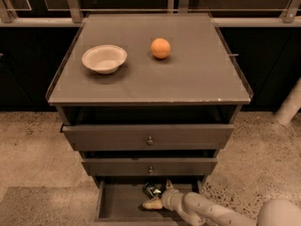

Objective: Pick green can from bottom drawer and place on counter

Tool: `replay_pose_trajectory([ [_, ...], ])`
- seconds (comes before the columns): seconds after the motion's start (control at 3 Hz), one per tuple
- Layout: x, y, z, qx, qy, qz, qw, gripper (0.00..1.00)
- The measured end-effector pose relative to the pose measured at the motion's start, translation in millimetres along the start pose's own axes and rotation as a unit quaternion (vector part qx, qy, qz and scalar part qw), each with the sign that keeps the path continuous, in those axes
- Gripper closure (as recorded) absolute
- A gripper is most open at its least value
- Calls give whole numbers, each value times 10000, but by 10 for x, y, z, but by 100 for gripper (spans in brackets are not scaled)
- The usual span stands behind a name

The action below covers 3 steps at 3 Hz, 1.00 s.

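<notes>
Down in the bottom drawer, which stands pulled out at the foot of the cabinet, the gripper sits toward the drawer's right half. Its pale arm comes in from about 4 o'clock, off the floor side. The gripper is spread, not clenched. One of its fingers lies low and points toward 9 o'clock, and the other stands up toward 12 o'clock, with a clear gap between them.

The green can is at the mouth of that gap, toward 11 o'clock from the gripper and just beside both tips. I cannot tell whether either tip touches it. It lies at the back of the open tray, clear of the front of the middle drawer. It shows as dark with a bright metal glint, and in that shadow I cannot tell which way its long axis runs or which end faces out.

Above, the top drawer stands out a little further than the middle one. On the counter a pale bowl sits at about 10 o'clock from the centre. An orange is at about 12 o'clock, well apart from the bowl.
</notes>
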State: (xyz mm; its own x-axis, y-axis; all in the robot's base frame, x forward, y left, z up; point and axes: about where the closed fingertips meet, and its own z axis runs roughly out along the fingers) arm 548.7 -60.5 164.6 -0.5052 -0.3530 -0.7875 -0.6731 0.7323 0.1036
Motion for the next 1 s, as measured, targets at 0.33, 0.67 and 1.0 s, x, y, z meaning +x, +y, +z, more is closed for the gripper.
replay_pose_trajectory([
  [0.33,-25,9,269,7,46,-123,9999,0],
  [0.67,-38,9,292,4,45,-136,9999,18],
  [1.0,-38,9,293,3,45,-136,9999,43],
])
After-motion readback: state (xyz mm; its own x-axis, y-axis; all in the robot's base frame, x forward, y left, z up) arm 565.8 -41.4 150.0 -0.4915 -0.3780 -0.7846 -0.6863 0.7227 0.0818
